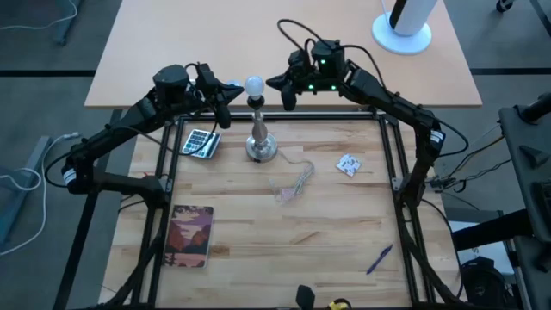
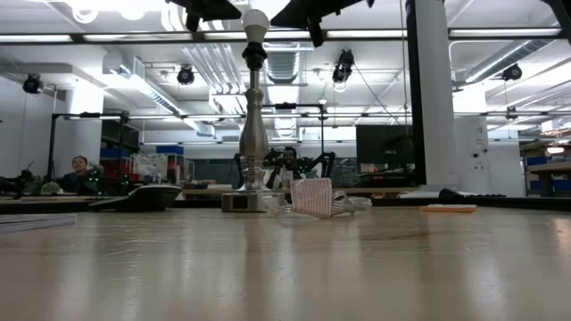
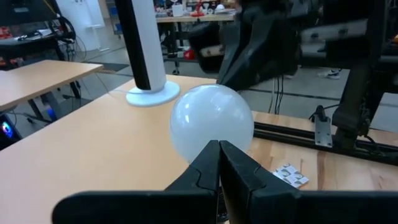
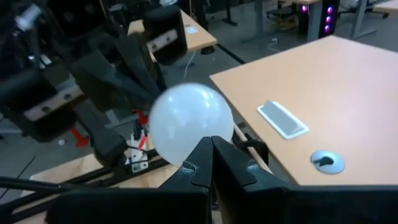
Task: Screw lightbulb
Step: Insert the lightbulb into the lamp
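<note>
On the wooden tabletop (image 1: 327,224) a booklet (image 1: 191,234) lies nearest, a calculator (image 1: 200,143) farther back. The silver lamp stand (image 1: 260,138) carries the lightbulb (image 1: 254,85) on its socket. Left hand (image 1: 225,102) and right hand (image 1: 287,93) flank the bulb, each with fingers pressed together, gripping nothing.
</note>
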`<state>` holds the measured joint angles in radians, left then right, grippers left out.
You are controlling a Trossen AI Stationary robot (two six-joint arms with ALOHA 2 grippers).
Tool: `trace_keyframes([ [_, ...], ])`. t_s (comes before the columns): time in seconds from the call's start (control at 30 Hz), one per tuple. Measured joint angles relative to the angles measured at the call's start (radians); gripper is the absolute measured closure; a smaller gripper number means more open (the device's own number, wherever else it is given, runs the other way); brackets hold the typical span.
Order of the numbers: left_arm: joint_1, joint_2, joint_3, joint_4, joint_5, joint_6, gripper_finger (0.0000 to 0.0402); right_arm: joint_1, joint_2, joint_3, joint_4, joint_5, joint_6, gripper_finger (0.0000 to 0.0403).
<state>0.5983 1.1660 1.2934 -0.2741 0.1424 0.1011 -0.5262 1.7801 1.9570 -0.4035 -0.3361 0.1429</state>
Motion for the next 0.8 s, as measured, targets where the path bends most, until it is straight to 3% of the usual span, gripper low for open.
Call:
trace_keyframes([
  [0.53,0.001,0.020,0.001,0.003,-0.005,-0.005,0.0401,0.003,0.032,-0.002,0.015,0.011,0.007,0.0403],
  [0.8,0.002,0.019,0.002,-0.002,-0.056,0.004,0.0401,0.014,0.030,0.008,-0.004,0.003,0.012,0.0403],
])
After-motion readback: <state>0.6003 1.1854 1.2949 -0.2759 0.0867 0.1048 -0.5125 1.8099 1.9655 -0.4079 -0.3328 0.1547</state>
